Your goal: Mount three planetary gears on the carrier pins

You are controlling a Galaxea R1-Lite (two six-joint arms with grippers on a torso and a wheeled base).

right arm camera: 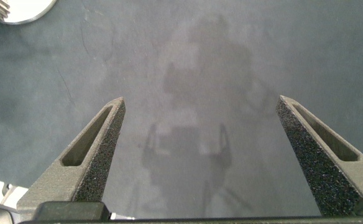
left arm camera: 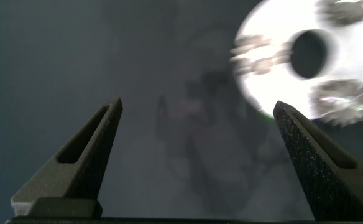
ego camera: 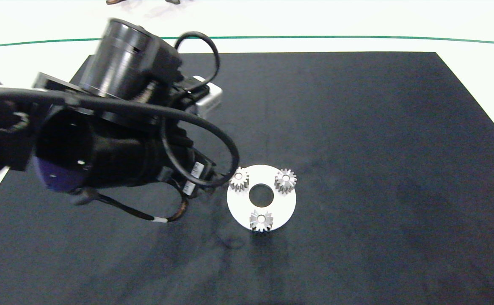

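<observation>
A flat white disc (ego camera: 280, 203) with a large centre hole lies on the black mat. Three small silvery planetary gears sit on it in a triangle: one at the left (ego camera: 239, 179), one at the right (ego camera: 285, 181), one at the front (ego camera: 260, 221). A white carrier pin top (ego camera: 260, 218) shows in the front gear's bore. My left gripper (left arm camera: 198, 106) is open and holds nothing, just left of the disc (left arm camera: 275, 31) above the mat; in the head view the arm (ego camera: 103, 140) hides it. Over bare mat my right gripper (right arm camera: 200, 101) is open and holds nothing, with the disc's edge (right arm camera: 20, 12) in a corner of its view.
The black mat (ego camera: 357, 127) covers most of the table. Beyond its far edge, a green line (ego camera: 357, 38) crosses the white floor. A pale grey box (ego camera: 211, 95) is part of the left arm. A person's shoes (ego camera: 115, 1) show at the top edge.
</observation>
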